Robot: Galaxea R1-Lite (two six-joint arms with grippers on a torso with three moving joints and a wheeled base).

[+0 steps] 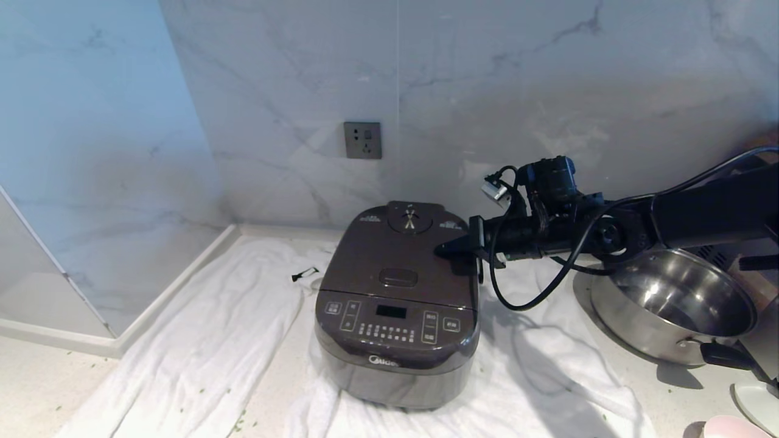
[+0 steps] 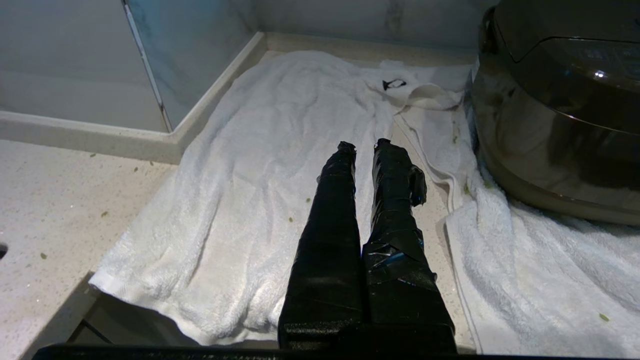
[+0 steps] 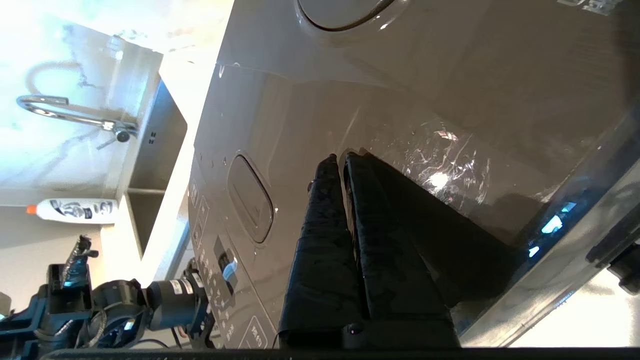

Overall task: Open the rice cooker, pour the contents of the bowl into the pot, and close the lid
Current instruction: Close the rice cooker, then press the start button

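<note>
place: kitchen | signs: rice cooker (image 1: 397, 304); steel pan (image 1: 672, 304); sink (image 3: 150, 165); marble wall (image 1: 487, 91)

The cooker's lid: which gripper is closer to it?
Right. The right gripper is shut, with its tips at the lid on its right side. The left gripper hangs over the towel left of the cooker.

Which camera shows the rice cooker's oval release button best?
The head view: the release button sits whole on the closed lid. The right wrist view shows it slanted, beside the shut right gripper. The left wrist view misses it.
</note>
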